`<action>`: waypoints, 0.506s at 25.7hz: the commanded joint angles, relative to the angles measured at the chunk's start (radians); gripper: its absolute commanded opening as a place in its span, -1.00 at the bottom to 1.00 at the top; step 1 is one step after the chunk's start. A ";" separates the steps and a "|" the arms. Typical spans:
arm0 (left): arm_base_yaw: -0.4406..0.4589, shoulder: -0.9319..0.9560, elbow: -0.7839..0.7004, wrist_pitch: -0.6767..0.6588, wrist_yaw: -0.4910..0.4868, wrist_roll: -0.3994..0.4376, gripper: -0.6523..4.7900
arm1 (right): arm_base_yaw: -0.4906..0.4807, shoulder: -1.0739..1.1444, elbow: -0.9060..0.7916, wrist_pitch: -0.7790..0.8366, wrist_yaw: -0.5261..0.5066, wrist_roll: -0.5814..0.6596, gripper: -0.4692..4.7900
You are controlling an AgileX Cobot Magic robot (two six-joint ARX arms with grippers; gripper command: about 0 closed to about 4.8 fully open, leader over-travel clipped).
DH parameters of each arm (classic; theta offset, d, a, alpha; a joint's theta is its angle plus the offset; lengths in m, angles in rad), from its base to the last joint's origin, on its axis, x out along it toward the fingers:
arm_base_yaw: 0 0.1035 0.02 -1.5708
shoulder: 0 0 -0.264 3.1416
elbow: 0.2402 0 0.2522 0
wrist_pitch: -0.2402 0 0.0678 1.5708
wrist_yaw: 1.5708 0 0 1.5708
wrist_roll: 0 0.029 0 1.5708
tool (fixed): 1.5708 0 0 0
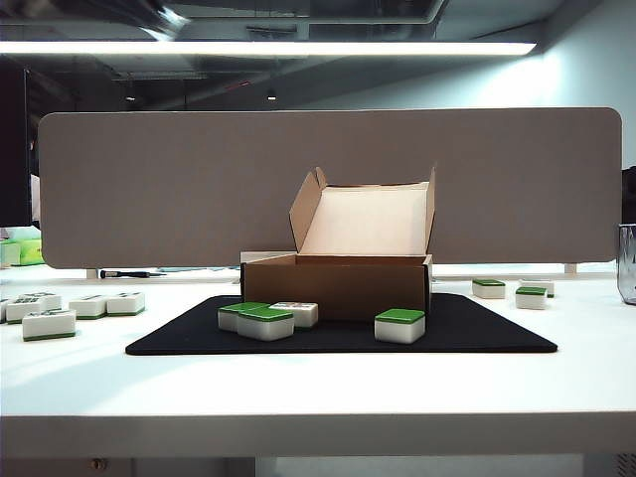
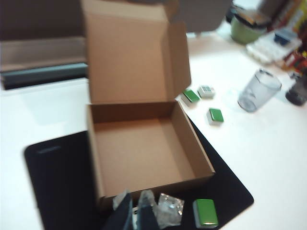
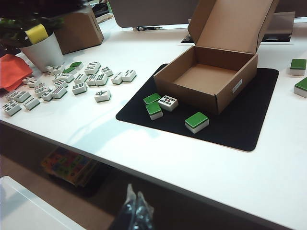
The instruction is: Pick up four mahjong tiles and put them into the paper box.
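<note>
Jaws: left gripper (image 2: 135, 213) clenched, empty, high up to the front left of the paper box; right gripper (image 3: 134, 211) clenched, empty, off the table edge. Four mahjong tiles (image 1: 266, 322) on black mat (image 1: 477, 333) before the open, empty box.

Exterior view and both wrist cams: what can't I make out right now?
- Exterior view: paper box floor hidden by its front wall; left hand blurred, cut by the top edge; right hand out of view.
- Left wrist view: left hand blurred, cut by the edge; the tiles behind it unclear.
- Right wrist view: right hand dark, cut by the edge.
</note>
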 commanded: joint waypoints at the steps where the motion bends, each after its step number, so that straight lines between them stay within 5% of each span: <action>1: -0.055 0.107 0.050 0.013 0.002 0.005 -0.69 | 0.000 -0.011 0.001 0.005 0.001 -0.003 -0.83; 13: -0.330 0.609 0.451 -0.271 -0.204 0.082 -0.67 | 0.000 -0.011 0.000 -0.040 0.027 -0.002 -0.83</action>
